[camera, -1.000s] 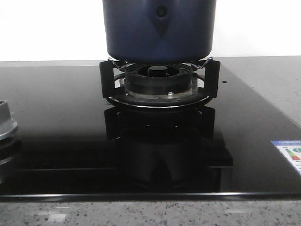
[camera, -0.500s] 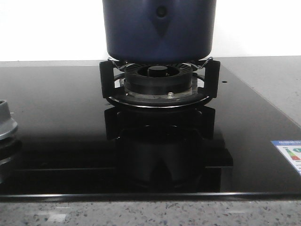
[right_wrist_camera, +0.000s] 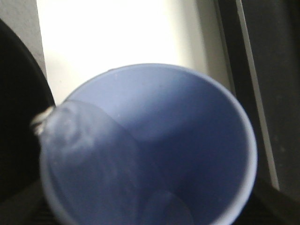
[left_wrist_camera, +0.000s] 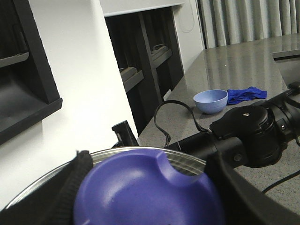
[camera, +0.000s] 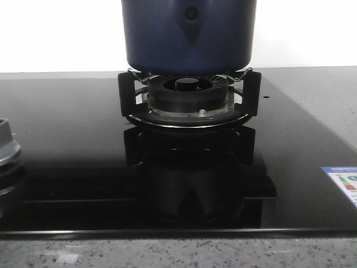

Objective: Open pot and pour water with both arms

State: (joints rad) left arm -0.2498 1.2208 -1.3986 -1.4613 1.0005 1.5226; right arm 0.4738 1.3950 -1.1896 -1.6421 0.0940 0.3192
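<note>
**Lid held aside while water is poured from a tilted cup**

The pot (camera: 188, 36) is seen in the front view standing on the black pan support (camera: 188, 100) of the burner (camera: 188, 92), at the far middle of the glass hob (camera: 67, 167); it is set there so that water can be received from above; its top is cut off by the frame, so the opening itself is not shown.

In the left wrist view a blue domed lid (left_wrist_camera: 145, 192) with a metal rim is carried between the dark fingers (left_wrist_camera: 70, 187) of the left gripper (left_wrist_camera: 150, 201); the fingers are closed against the lid on both sides, and it is probably held away from the pot to leave the mouth free. The other arm (left_wrist_camera: 248, 136) is seen beside it; a small blue bowl (left_wrist_camera: 210, 101) and a blue cloth (left_wrist_camera: 246, 94) lie farther off on the grey counter (left_wrist_camera: 243, 61).

In the right wrist view a light blue cup (right_wrist_camera: 150, 145) is tipped, and water (right_wrist_camera: 89, 154) is gathered toward its rim; the tilt is given so that the water runs out at one point. The fingers of the right gripper are mostly hidden by the cup; it seems to be clamped on it, but this cannot be told with certainty.
</note>
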